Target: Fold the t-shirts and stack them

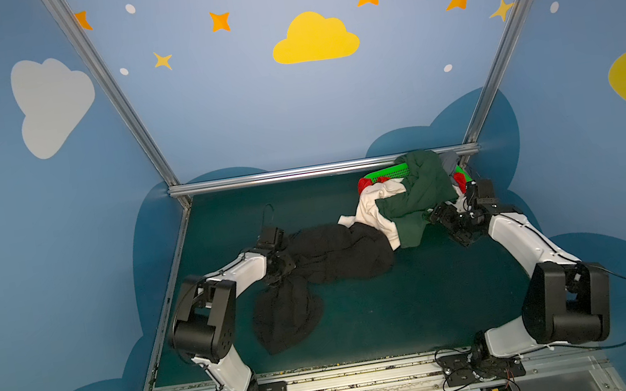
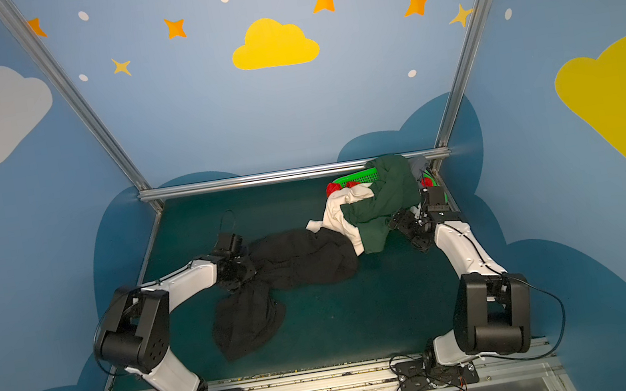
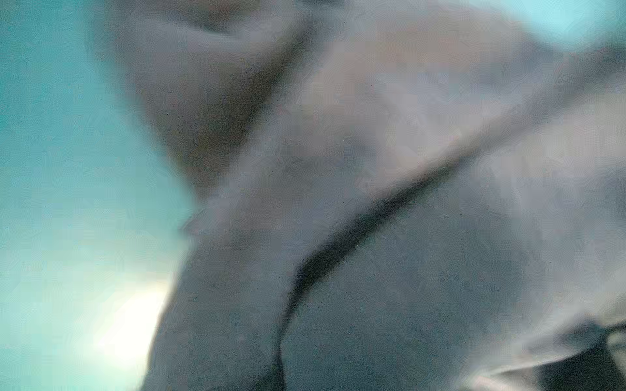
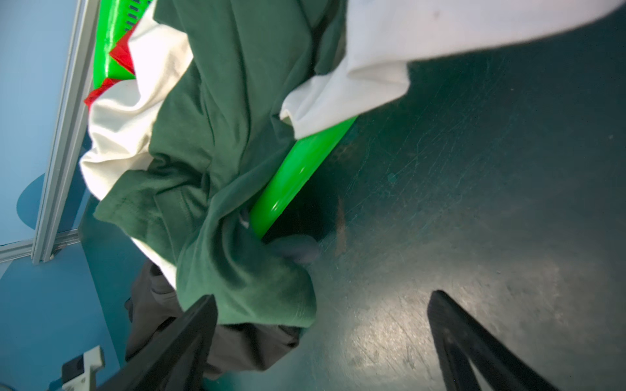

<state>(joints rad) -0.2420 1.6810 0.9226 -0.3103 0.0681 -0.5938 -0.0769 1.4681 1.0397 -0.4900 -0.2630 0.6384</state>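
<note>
Black t-shirt (image 1: 336,252) is lying bunched on the table (image 1: 404,309), left gripper (image 1: 282,266) clamping its left end. Dark green t-shirt (image 1: 416,193) and white t-shirt (image 1: 372,208) are spilling from the green basket (image 1: 387,172) at back right; right gripper (image 4: 321,298) is hovering wide-open beside them.

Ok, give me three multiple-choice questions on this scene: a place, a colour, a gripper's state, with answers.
1. Where does the green basket stand? A) far right corner B) near left corner C) dead centre
2. What colour is the t-shirt at the left gripper? A) red B) black C) white
3. The right gripper is: A) open, empty B) shut on the basket C) shut on red cloth
Answers: A, it sits by the back rail, right side; B, black cloth bunches there; A, its fingers stand wide apart.
</note>
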